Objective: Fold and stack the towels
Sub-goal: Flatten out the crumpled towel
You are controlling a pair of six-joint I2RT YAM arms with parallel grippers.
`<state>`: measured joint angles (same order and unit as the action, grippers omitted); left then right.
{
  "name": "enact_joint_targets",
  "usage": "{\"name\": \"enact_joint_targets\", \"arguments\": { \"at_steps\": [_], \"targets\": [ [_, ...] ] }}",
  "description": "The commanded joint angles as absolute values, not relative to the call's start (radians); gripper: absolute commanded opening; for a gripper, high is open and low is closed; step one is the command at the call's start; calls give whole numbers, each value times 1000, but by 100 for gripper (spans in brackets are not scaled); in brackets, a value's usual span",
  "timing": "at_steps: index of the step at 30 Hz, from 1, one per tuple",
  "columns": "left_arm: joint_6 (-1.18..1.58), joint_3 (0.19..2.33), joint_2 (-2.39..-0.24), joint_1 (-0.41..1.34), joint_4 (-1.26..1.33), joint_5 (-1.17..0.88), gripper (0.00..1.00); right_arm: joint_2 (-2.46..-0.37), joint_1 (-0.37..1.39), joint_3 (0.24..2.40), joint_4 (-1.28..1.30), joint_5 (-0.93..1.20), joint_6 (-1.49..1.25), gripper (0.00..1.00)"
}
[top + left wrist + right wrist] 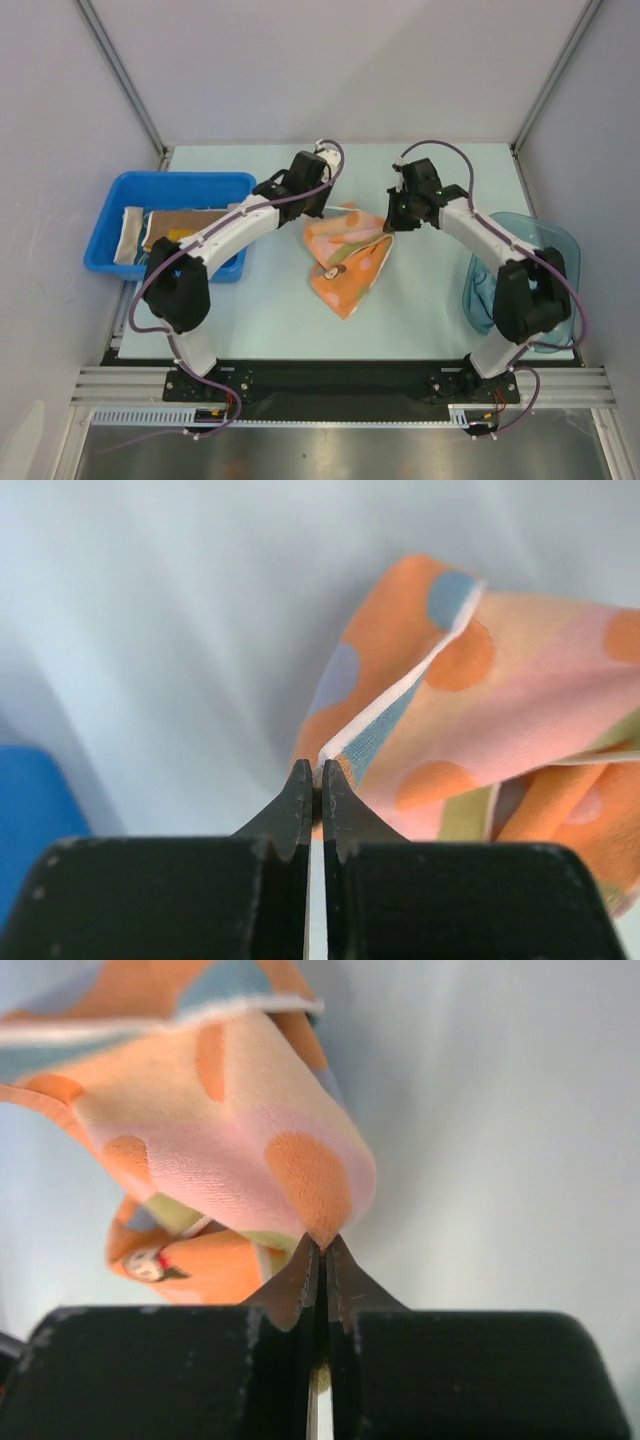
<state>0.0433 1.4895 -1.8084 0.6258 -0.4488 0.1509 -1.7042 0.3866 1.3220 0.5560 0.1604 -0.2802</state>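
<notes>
At the left edge of the table (280, 325) we see a blue bin (170, 183). Inside it lie a pale folded towel (128, 235) against the left wall and a brown towel (188, 220) with a patch of yellow beside it. The left arm reaches across the bin's right end toward the middle of the table.

The left tool (312, 776) is closed, its two tips pressed together on a white-hemmed corner of the orange towel (345, 262). In the left wrist view the cloth rises away from the tips, showing orange and blue dots on one face and pink, peach and green bands on the other.

The orange towel is at the centre of the table, between the two arms. Its two far corners are held up and close together, and the rest hangs down and bunches toward the near edge. The lowest part seems to rest on the table. A small cartoon figure is printed near its middle.

The right tool (322, 1247) is also closed, pinching a rounded fold of the same towel at an orange dot, with the cloth bulging up and to the left of the tips.

At the right edge stands a clear blue tub (528, 228), with the right arm's elbow above it. We cannot tell what is inside.
</notes>
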Motion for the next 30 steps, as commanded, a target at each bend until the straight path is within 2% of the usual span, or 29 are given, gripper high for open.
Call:
{"name": "enact_joint_targets", "arguments": {
  "at_steps": [1, 3, 4, 5, 7, 10, 15, 16, 20, 23, 27, 29, 30],
  "targets": [
    [28, 1548, -1700, 603, -506, 155, 0, -1509, 431, 1243, 676, 80, -331, 4],
    [23, 1502, -1689, 600, -511, 167, 0, -1447, 507, 1119, 667, 100, -376, 16],
    [21, 1481, -1684, 597, -493, 164, 0, -1413, 526, 1080, 660, 127, -386, 39],
    [26, 1461, -1672, 594, -480, 146, 0, -1363, 541, 1051, 654, 130, -402, 46],
    [41, 1410, -1661, 575, -444, 126, 0, -1312, 549, 1002, 614, 141, -402, 54],
    [72, 1382, -1660, 526, -401, 31, 0, -1288, 522, 1024, 516, 144, -332, 59],
    [81, 1439, -1726, 454, -402, -104, 1, -1466, 462, 1095, 255, 204, -184, 51],
    [80, 1443, -1738, 448, -397, -116, 0, -1506, 450, 1121, 235, 218, -158, 47],
    [98, 1476, -1770, 419, -393, -195, 0, -1670, 459, 1279, 233, 305, -35, 44],
    [121, 1557, -1824, 413, -439, -235, 0, -1678, 483, 1264, 201, 379, -49, 42],
    [178, 1705, -1885, 405, -492, -284, 0, -1651, 610, 1174, 103, 265, -40, 38],
    [202, 1732, -1905, 403, -482, -414, 0, -1644, 630, 1161, 69, 200, -49, 40],
    [209, 1741, -1908, 405, -460, -464, 0, -1638, 623, 1138, 46, 210, -52, 44]
  ]
}}
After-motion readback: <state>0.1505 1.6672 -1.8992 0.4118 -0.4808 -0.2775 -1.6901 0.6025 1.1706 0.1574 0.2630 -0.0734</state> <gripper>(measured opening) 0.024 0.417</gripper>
